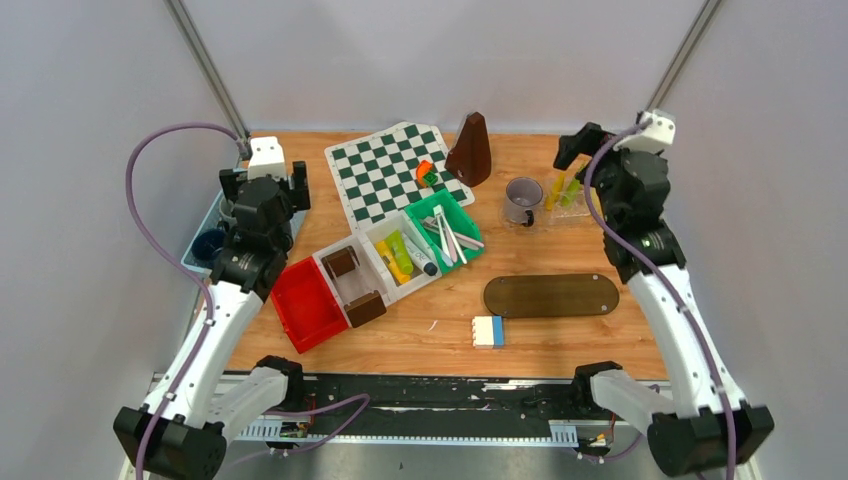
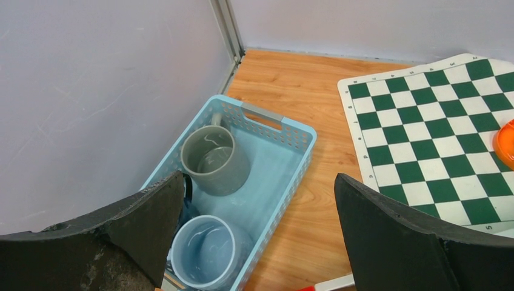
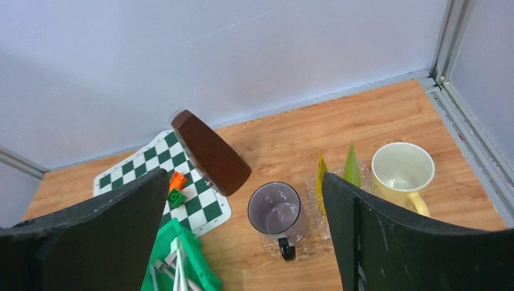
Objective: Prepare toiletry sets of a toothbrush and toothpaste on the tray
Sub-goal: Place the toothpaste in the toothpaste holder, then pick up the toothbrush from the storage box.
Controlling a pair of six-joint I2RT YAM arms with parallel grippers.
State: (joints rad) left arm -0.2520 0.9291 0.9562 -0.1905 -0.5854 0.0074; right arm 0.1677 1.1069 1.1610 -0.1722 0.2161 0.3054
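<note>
Currently, at the top view's lower centre, I note a block and, just above it to the right, an oval board. Mid-frame runs a diagonal row of bins. The red bin sits lower left and the green bin upper right, holding toothbrushes. Tubes lie in a clear bin between them.

Left gripper: fingers spread wide, nothing between them, hovering over the basket at the left edge. Inside it I see a grey-green mug and a light blue mug.

Right gripper: likewise spread and empty, above the upper right corner. There the grey mug stands on a clear tray. A yellow tube and a green tube stand upright between it and the yellow mug.

Farthest, at top centre, the chessboard lies flat, and a brown wedge stands at its right corner.
</note>
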